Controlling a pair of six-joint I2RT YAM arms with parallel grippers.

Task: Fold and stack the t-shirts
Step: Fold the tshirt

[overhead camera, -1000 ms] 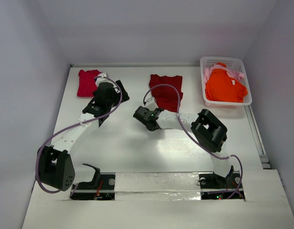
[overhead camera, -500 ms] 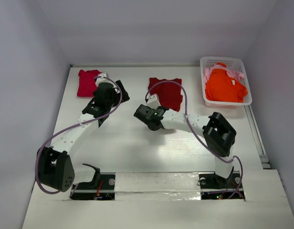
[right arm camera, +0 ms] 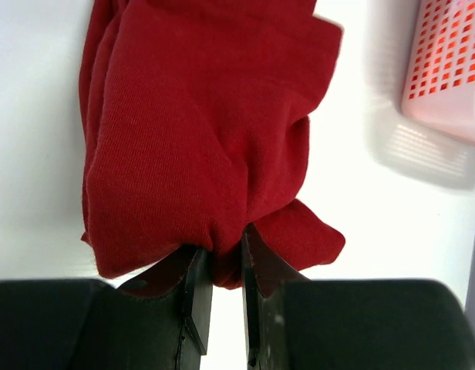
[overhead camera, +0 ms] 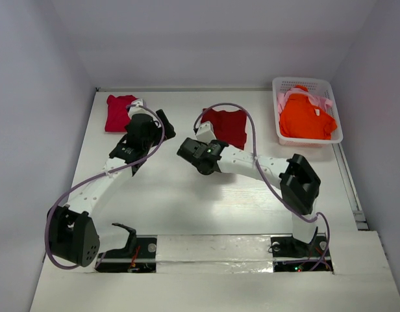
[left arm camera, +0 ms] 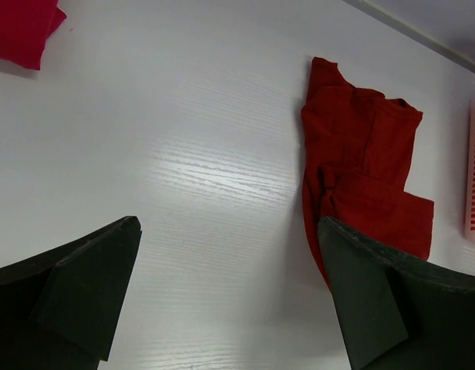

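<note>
Pinching the dark red t-shirt's [right arm camera: 191, 131] bunched edge at frame centre, right gripper [right arm camera: 224, 248] jaws clamped; holding left gripper [left arm camera: 228, 231] jaws wide apart, empty, near crimson-pink t-shirt [overhead camera: 117, 114] upper left

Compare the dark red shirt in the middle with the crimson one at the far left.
The dark red shirt is darker and larger than the crimson shirt. The dark red one is bunched, its near edge pinched by the right gripper; the crimson one lies in a compact fold, ungripped. Both rest on the table, outside the basket.
</note>
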